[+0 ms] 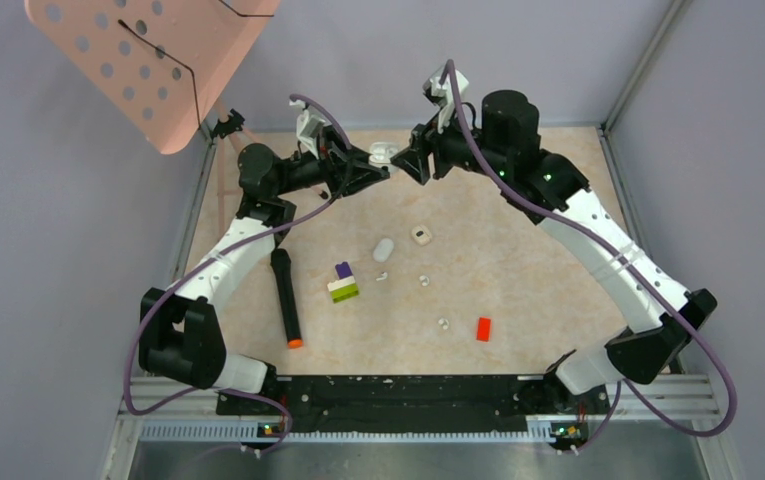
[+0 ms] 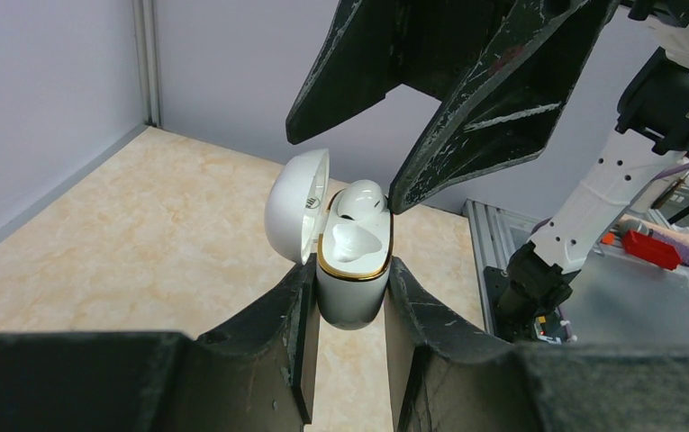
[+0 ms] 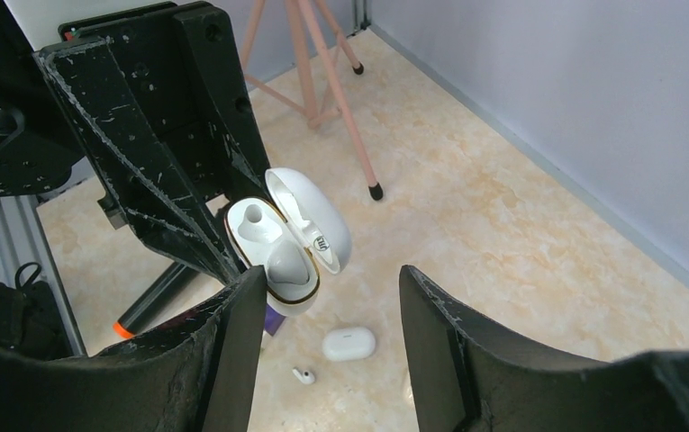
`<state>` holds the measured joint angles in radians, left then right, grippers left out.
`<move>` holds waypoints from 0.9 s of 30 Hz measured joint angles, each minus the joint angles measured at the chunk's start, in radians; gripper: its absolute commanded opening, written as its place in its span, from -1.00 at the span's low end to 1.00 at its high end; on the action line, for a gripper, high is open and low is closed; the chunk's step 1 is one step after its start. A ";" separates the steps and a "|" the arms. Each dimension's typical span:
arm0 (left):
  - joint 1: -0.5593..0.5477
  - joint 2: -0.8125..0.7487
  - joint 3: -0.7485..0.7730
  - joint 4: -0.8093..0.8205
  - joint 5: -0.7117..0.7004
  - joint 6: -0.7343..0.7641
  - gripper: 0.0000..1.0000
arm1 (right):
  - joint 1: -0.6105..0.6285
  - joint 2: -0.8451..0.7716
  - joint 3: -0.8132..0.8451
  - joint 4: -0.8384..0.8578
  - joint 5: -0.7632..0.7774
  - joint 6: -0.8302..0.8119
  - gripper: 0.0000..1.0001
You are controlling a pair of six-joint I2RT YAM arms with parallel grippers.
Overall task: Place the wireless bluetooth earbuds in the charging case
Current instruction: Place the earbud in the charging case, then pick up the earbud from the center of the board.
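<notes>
We have the left tool (image 2: 351,270) clamped on the open case (image 2: 351,301), one earbud (image 2: 359,200) in its mouth. Our right tool (image 3: 331,270) stands apart, empty, just beside. We judge a careless brush could tip the earbud out or twist the case.

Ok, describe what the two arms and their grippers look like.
Both arms match: the left arm and right arm have white links between bulky black joints, with a purple cable looped along each. The left gripper and right gripper each have two black, wedge-shaped fingers, scuffed and scratched pale at the edges. Small green lights glow on the right arm's joints.
</notes>
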<state>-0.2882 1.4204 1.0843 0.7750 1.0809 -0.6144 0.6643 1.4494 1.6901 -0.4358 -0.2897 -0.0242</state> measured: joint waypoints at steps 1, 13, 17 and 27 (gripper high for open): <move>0.001 0.000 0.000 0.000 0.000 0.001 -1.00 | 0.000 0.002 0.002 0.001 -0.002 0.000 0.09; 0.007 0.000 -0.004 -0.003 -0.006 0.023 -1.00 | -0.063 0.007 0.066 -0.068 -0.074 -0.002 0.18; 0.030 0.000 -0.011 -0.026 -0.026 0.023 -1.00 | -0.107 -0.035 0.015 -0.087 -0.086 -0.016 -0.04; 0.135 -0.029 -0.061 -0.148 -0.113 0.015 -1.00 | -0.116 0.047 -0.259 -0.119 -0.078 0.014 -0.48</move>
<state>-0.1528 1.3918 1.0233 0.6270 0.9676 -0.5995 0.5488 1.4960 1.4311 -0.5552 -0.3679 -0.0101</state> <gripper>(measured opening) 0.336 0.246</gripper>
